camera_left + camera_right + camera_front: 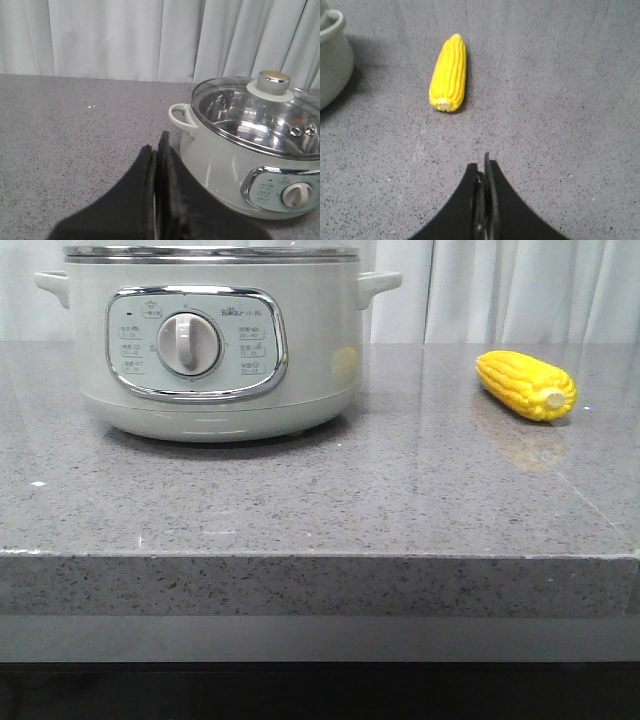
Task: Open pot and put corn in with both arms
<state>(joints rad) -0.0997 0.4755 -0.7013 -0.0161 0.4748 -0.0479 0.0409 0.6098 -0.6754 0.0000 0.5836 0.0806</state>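
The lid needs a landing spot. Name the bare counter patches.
Bare counter runs along the front edge before the pot, and between pot and corn. Left of the pot is bare too. Nowhere is crowded.

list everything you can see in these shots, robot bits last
pot: 1, pale green-white with a chrome-framed panel and white dial, on the left part of the counter, panel facing the camera
glass lid: 1, clear with metal rim and a pale knob, seated on the pot
corn: 1, bright yellow, lying on the counter right of the pot, apart from it, pale cut end toward the front
counter: 1, grey speckled stone, under both
curtain: 1, white, behind the counter
left gripper: 1, black, jaws together, above the counter beside the pot, holding nothing
right gripper: 1, black, jaws together, above the counter short of the corn, holding nothing
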